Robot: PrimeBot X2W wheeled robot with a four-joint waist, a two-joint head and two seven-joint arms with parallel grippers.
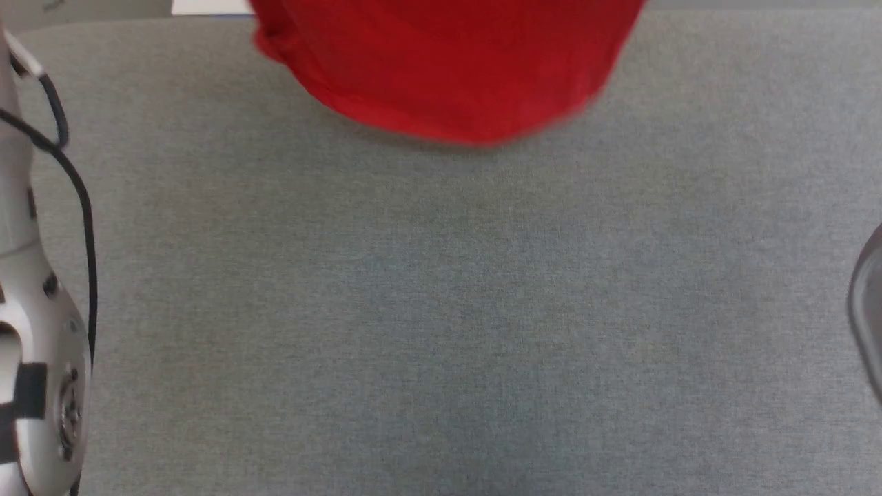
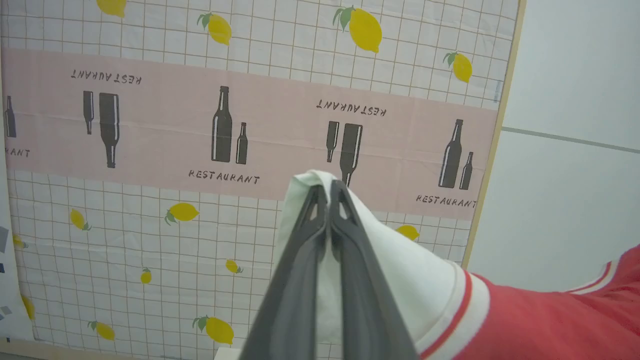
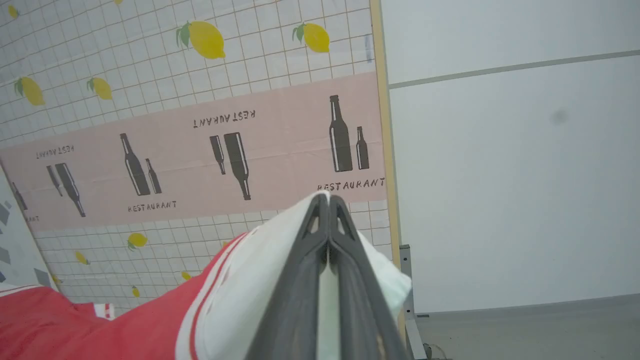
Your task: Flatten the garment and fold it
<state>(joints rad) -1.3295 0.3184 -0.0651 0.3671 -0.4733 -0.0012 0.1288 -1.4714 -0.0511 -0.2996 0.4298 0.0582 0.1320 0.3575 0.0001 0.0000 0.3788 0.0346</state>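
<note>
The left hand (image 2: 330, 187) is pinching a white sleeve (image 2: 415, 270), its fingers pressed together on the cloth above the red-striped trim. Between the two hands the garment (image 1: 448, 69) is hanging over the far middle of the counter (image 1: 441, 310). It is showing as a red sheet with a rounded, blurred lower edge, and whether that edge is touching the grey surface cannot be told. The right hand (image 3: 329, 199) is clamping the other sleeve (image 3: 250, 290) the same way. This looks like the flattening step, with the shirt being held up by both sleeves so the body is dropping open. The next move is probably calling for both hands to lower evenly while drawing toward the near side, laying the body flat without bunching.
</note>
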